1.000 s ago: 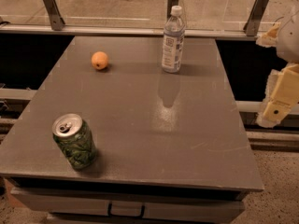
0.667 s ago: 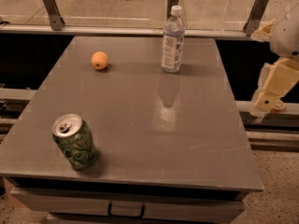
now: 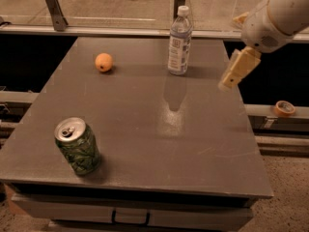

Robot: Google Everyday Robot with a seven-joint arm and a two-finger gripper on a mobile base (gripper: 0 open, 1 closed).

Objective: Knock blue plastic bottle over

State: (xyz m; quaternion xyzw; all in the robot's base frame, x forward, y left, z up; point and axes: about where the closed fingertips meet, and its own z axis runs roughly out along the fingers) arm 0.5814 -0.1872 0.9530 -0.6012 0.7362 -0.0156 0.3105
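Note:
The blue plastic bottle (image 3: 179, 41) stands upright at the back of the grey table (image 3: 145, 124), right of centre. It is clear with a white cap and a white-and-blue label. My gripper (image 3: 236, 70) hangs from the white arm at the right, above the table's right edge. It is to the right of the bottle, apart from it and at about the height of its upper half.
An orange (image 3: 104, 62) lies at the back left of the table. A green patterned drink can (image 3: 77, 146) stands near the front left corner. A roll of tape (image 3: 284, 108) lies on a ledge to the right, beyond the table.
My arm and gripper have moved left, from outside the table's right edge to over it, closer to the bottle. The bottle, orange and can have not moved.

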